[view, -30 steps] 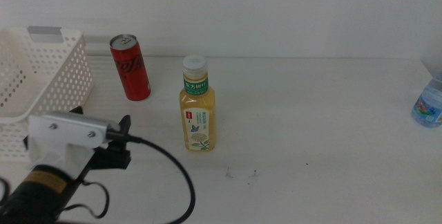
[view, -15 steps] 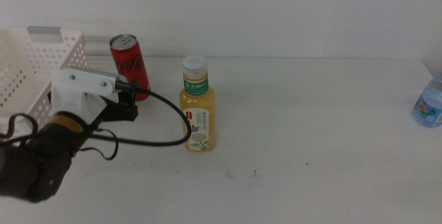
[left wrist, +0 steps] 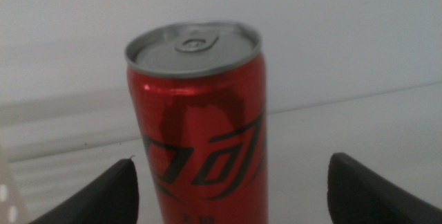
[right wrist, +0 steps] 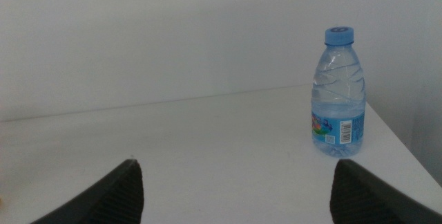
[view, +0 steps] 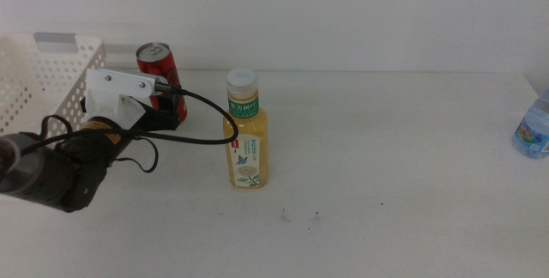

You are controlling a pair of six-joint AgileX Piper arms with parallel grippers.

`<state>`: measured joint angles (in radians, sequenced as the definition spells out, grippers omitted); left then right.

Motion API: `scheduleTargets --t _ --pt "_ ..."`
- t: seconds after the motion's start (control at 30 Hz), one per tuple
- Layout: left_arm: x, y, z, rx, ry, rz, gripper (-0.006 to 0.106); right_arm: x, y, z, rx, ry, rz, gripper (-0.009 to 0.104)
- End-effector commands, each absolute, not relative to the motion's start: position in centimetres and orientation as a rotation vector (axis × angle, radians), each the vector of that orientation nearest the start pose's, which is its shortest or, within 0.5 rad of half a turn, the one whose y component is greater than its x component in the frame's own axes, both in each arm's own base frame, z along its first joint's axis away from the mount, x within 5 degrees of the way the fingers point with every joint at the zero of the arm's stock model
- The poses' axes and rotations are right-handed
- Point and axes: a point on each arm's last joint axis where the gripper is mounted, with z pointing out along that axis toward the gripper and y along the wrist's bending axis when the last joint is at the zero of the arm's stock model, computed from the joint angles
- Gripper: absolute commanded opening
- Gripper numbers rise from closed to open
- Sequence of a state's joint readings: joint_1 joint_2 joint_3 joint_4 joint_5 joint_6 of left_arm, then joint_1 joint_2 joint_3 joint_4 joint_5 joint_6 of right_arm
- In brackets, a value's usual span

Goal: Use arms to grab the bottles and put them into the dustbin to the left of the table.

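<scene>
While the red soda can (left wrist: pixel 197 117) stood upright, long axis vertical, the left gripper (left wrist: pixel 231 193) gaped wide, empty, can just ahead between its 2 jaws.

Your left arm reaches in over the tabletop's left side toward the far edge, white housing on top and its black cable looping off to the side. The left gripper (left wrist: pixel 231 186) has its jaws spread wide. Your right gripper (right wrist: pixel 235 189) only shows in its own wrist camera, jaws also wide apart.
</scene>
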<state>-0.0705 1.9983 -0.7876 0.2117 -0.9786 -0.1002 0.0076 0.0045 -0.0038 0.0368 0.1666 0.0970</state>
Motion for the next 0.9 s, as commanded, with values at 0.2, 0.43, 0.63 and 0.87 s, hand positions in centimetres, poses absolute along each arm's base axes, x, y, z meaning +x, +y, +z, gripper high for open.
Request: scheduleTargets --t 0.2,0.43,0.63,0.87 --pt "39.1 -4.3 12.0 0.182 1.714 -0.216 0.094 5.6 0.0 19.9 0.097 1.639 0.097 0.085" --pt "40.7 -4.3 11.0 0.168 1.716 -0.21 0.094 5.6 0.0 19.9 0.097 1.639 0.097 0.085" --pt "41.9 -4.3 10.6 0.169 1.719 -0.205 0.094 5.6 0.0 19.9 0.097 1.639 0.097 0.085" --pt "42.6 -4.5 10.2 0.189 1.721 -0.206 0.088 5.6 0.0 19.9 0.097 1.639 0.097 0.085"
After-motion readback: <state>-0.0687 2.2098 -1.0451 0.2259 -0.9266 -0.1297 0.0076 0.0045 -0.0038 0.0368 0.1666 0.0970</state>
